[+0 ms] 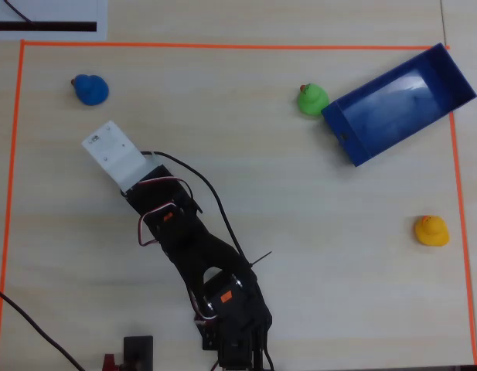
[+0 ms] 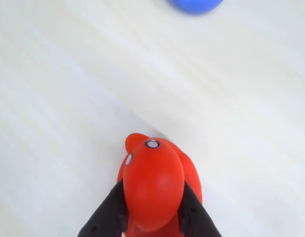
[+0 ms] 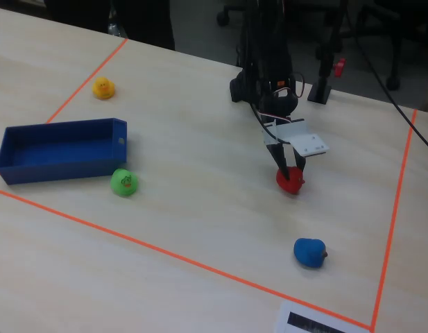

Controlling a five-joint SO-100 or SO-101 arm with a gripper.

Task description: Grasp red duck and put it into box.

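Observation:
In the wrist view the red duck point(image 2: 154, 182) fills the lower middle, head toward the camera, with a black finger point(image 2: 110, 212) pressed against each flank. My gripper point(image 2: 153, 190) is shut on it. The fixed view shows the red duck point(image 3: 290, 180) low at the table surface under my gripper point(image 3: 290, 171); whether it rests on the table I cannot tell. From overhead both are hidden under the white wrist plate point(image 1: 114, 153). The dark blue box point(image 1: 408, 139) lies open at the upper right, far from the arm; in the fixed view the box point(image 3: 61, 170) is at the left.
A blue duck point(image 1: 90, 90) sits close beyond the gripper, also seen as the blue duck point(image 3: 309, 252) and blue duck point(image 2: 194, 5). A green duck point(image 1: 312, 100) stands beside the box's near end. A yellow duck point(image 1: 431, 230) is far right. Orange tape point(image 1: 223, 45) frames the table.

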